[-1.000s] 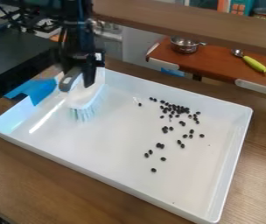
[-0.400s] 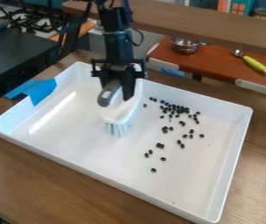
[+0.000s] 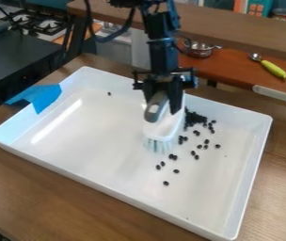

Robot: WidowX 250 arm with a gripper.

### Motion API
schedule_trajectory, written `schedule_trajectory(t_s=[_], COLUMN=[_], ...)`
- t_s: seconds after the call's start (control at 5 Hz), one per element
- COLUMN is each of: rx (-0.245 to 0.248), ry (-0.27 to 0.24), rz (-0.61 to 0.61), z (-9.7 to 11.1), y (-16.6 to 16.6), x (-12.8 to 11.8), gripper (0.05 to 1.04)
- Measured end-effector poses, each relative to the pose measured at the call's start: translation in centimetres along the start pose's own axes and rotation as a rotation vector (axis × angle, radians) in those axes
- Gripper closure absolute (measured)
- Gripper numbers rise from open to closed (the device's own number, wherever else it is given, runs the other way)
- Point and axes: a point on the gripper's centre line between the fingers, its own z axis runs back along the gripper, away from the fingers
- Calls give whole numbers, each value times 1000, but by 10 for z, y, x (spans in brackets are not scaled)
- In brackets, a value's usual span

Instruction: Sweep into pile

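The black gripper (image 3: 164,101) hangs over the back middle of the white tray (image 3: 64,172), shut on the grey handle of a white brush (image 3: 165,126). The brush's pale bristles point down toward the front at the tray floor. Just right of the brush, dark beans (image 3: 195,117) lie bunched near the back wall. More beans are scattered in front of and to the right of the bunch, and a lone bean (image 3: 109,93) lies at the back left. The brush and gripper may hide some beans behind them.
Blue tape (image 3: 43,96) covers part of the tray's left rim. Behind the tray, a red-brown shelf (image 3: 234,75) holds a metal pot (image 3: 199,48) and a green-handled utensil (image 3: 274,69). The wooden table (image 3: 19,197) surrounds the tray, and its raised walls bound the floor.
The gripper and brush have moved right across the tray. Beans at the upper left of the cluster are now bunched closer together, and one bean now shows at the back left.
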Motion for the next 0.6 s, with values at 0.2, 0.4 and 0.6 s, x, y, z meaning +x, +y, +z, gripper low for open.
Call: schedule_trajectory(t_s=[0.2,0.4,0.6], rx=[-20,-32,-55], ry=[3,11,22], rz=[-3,-25,-46], z=[-5,-12,-17], y=[-25,-49,-71], x=[4,4,2], gripper=[595,595,595])
